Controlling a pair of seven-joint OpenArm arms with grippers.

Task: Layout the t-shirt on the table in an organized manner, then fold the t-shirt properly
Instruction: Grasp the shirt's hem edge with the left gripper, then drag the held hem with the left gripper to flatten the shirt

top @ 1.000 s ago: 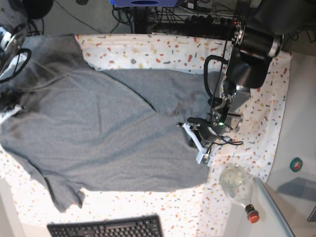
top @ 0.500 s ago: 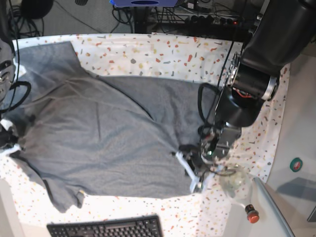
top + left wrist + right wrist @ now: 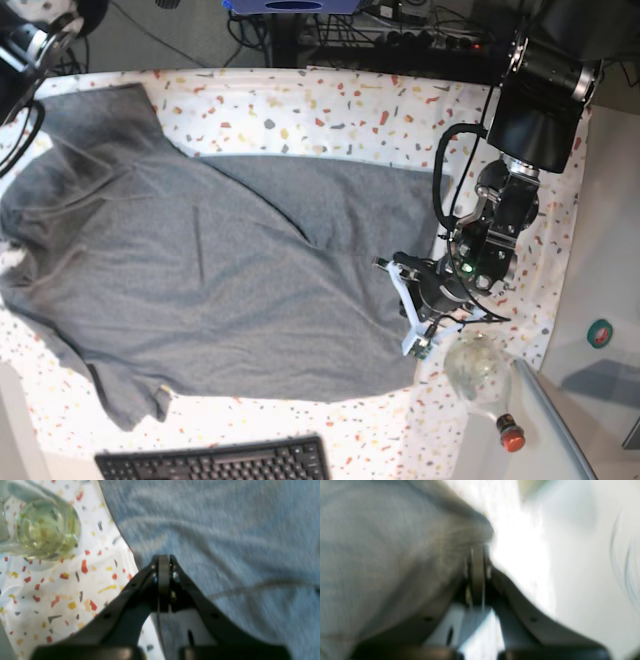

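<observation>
- The left gripper has its jaws pressed together, tips meeting right at the t-shirt's right-hand edge. I cannot tell whether any cloth is caught between them.
- The right gripper is shut but empty, raised above the t-shirt's left end. In its blurred wrist view, the fabric lies loose below the tips.
- With a gripper at each end, the arms seem placed to draw the garment out flat along its length, which fits the laying-out step rather than the folding.
- The t-shirt lies spread across most of the table, flat in the middle. A diagonal fold crosses its far right part.
- Its long axis runs left to right. The straight hem faces right, beside the left gripper. One sleeve splays to the far left and the other to the near left, so the neck end, judged from these, points left, where it runs out of view.
- A clear glass bottle lies just right of the hem on the near side, close enough to be knocked.
- A black keyboard sits at the near edge, apart from the shirt.
</observation>
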